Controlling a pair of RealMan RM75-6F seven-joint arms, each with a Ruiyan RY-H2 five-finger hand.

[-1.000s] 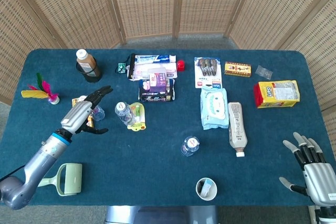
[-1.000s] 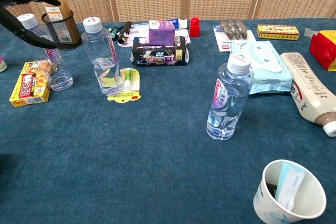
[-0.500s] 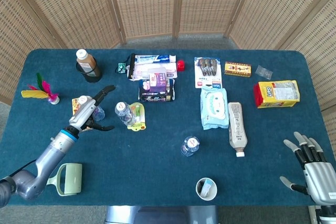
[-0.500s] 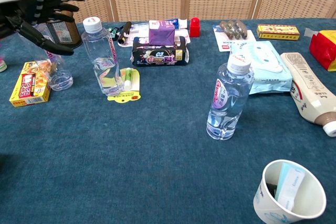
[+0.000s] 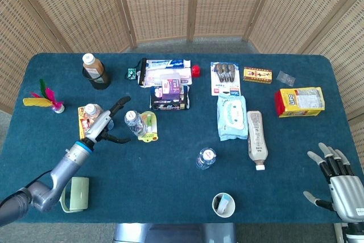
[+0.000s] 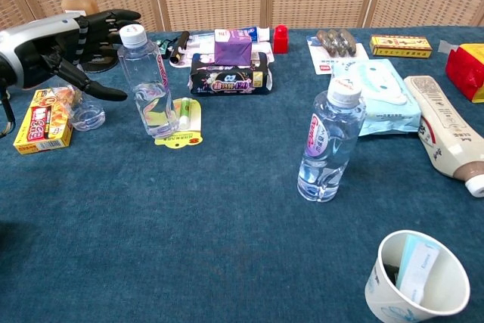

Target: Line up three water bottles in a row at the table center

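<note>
Three clear water bottles with white caps stand upright. One [image 6: 83,107] is at the left, half hidden behind my left hand [image 6: 72,43] in the chest view. A second bottle [image 6: 145,81] stands just right of that hand. The third bottle [image 6: 330,141] is alone nearer the table's middle. My left hand [image 5: 108,124] is open, its fingers [image 6: 113,17] spread toward the second bottle [image 5: 134,121], close to it but apart, holding nothing. My right hand [image 5: 335,181] rests open at the near right edge, far from every bottle.
A yellow snack packet [image 6: 41,119] lies under the left bottle's side. A lip balm card [image 6: 181,115] lies by the second bottle. A paper cup [image 6: 420,277], a lying lotion bottle [image 6: 446,134], wipes [image 6: 378,88] and a green roller [image 5: 74,193] are around.
My left hand has come down and to the right, from above the leftmost bottle to beside the second bottle, still spread. The bottles and my right hand have not moved.
</note>
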